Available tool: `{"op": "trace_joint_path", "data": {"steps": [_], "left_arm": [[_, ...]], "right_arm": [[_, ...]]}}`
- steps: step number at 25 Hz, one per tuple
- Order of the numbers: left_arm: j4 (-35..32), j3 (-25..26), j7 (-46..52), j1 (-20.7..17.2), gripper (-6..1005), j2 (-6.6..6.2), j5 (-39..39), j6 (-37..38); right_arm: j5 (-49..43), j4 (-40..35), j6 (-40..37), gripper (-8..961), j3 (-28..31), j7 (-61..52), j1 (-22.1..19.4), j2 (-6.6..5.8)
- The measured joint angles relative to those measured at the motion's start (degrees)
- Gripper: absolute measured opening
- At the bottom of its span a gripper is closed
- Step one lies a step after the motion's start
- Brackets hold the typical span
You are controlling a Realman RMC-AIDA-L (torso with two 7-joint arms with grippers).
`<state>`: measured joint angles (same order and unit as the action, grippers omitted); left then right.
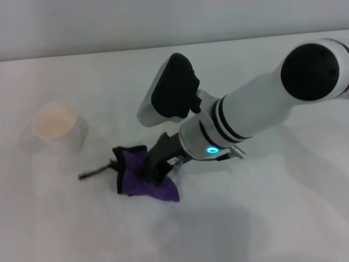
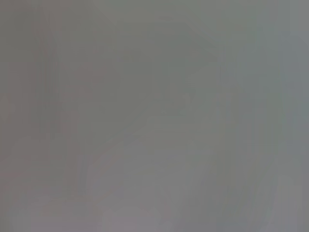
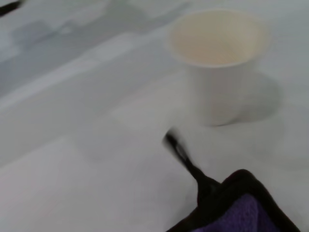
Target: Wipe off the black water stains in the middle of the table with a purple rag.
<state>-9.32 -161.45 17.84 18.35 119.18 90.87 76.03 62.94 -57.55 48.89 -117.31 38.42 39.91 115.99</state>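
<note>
White table all round, nothing fancy, and the right gripper sits about mid-table pressed down into the rag, fingers buried in the cloth, so it looks like it's pinching the rag, though I can't see the tips themselves. Rag lies bunched flat on the table, its black strap trailing off toward the left edge. Cup stands a bit beyond, nearer the far left corner, apart from the rag. No stains showing anywhere, so I'd guess they're under the cloth or already gone; this reads as mid-wipe. Next move probably wants steady downward pressure while dragging, keeping clear of the cup. Left gripper isn't visible; its wrist view is plain grey.
</note>
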Motion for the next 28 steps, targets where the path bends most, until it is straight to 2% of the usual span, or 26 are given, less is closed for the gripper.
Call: {"op": "trace_joint_path", "data": {"steps": [3,9,14,17,27,28], "left_arm": [[0.0,0.0,0.0,-0.1,891,-0.01,0.0,0.0],[0.0,0.0,0.0,0.2,891,-0.09,0.0,0.0],[0.2,0.0,0.0,0.3,891,-0.09,0.0,0.0],[0.3,0.0,0.0,0.3,890,-0.09,0.0,0.0],[0.0,0.0,0.1,1.4,890,-0.10,0.1,-0.4],[0.1,0.0,0.3,1.3,890,-0.09,0.2,-0.4]], "right_arm": [[-1.3,-2.0,5.6,112,2.7,0.3,-0.9,-0.55],[-12.8,-6.4,17.8,116,19.2,1.9,-8.0,-0.82],[-18.6,-11.2,24.5,120,28.7,4.0,-12.2,-1.03],[-20.8,-12.1,25.9,121,30.6,4.7,-12.8,-1.08],[-23.2,-12.4,25.3,128,30.3,9.0,-13.0,-0.75],[-23.0,-12.9,24.9,200,30.3,9.3,-13.0,-0.74]]}}
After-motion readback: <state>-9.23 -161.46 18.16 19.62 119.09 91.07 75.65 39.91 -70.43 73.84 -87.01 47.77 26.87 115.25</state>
